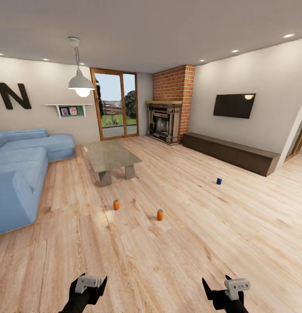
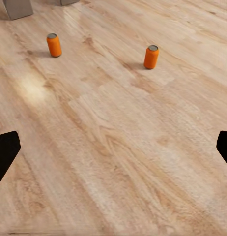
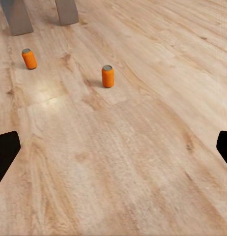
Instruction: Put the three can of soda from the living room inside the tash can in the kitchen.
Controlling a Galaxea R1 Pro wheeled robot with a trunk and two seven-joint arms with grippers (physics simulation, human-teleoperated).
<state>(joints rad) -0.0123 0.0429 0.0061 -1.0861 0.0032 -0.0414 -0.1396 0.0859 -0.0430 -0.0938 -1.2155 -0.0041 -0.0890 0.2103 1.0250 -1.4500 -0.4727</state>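
Note:
I am in the living room. Three soda cans stand upright on the wood floor ahead: one orange can (image 1: pixel 116 204) (image 2: pixel 54 44) (image 3: pixel 29 58), a second orange can (image 1: pixel 160 214) (image 2: pixel 151 56) (image 3: pixel 108 76) to its right, and a dark blue can (image 1: pixel 219 181) farther right. My left gripper (image 1: pixel 93 284) (image 2: pixel 113 152) and right gripper (image 1: pixel 217 287) (image 3: pixel 113 150) hang low in front of me, both open and empty, well short of the cans. The tash can and the kitchen are out of view.
A stone coffee table (image 1: pixel 111 155) stands just beyond the orange cans, its legs (image 3: pixel 17 17) close behind them. A blue corner sofa (image 1: pixel 20 169) fills the left side. A long dark cabinet (image 1: pixel 231 153) lines the right wall, past the brick fireplace (image 1: pixel 170 108).

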